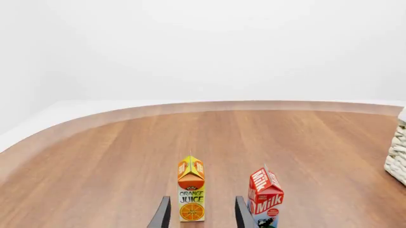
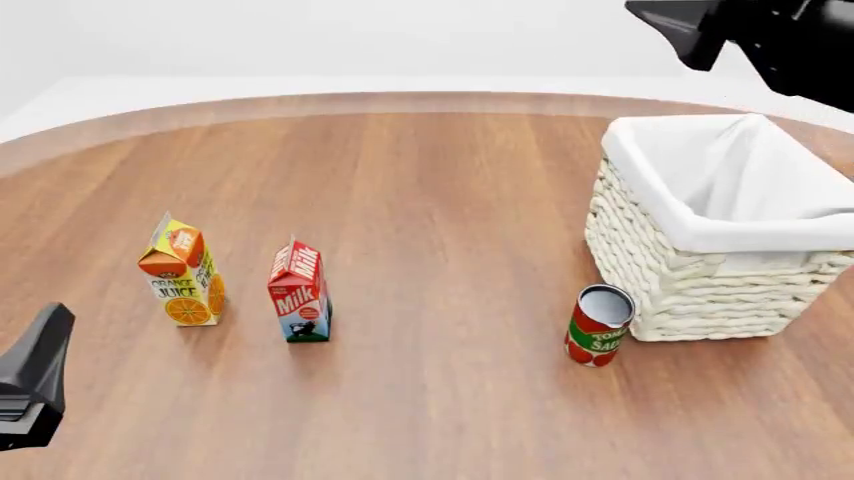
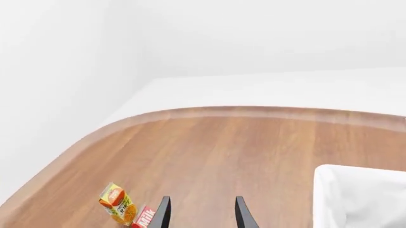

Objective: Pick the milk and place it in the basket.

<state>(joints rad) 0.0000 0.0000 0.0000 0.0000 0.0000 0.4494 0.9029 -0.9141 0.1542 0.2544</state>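
Note:
The milk (image 2: 299, 292), a small carton with a red top and a cow on its blue-white side, stands upright on the left part of the wooden table. The cream wicker basket (image 2: 694, 290) with white lining sits at the right. My left gripper (image 2: 40, 370) hangs low at the near left corner, well short of the cartons. In the left wrist view this gripper (image 1: 201, 209) is open, the juice carton showing between its fingers and the milk (image 1: 265, 197) beside them. My right gripper (image 3: 201, 206) is open and empty, high above the basket's far side (image 2: 674, 20).
An orange juice carton (image 2: 180, 272) stands just left of the milk. A red tomato can (image 2: 599, 325) stands against the basket's near left corner. The table's curved far edge (image 2: 400, 100) runs across the back.

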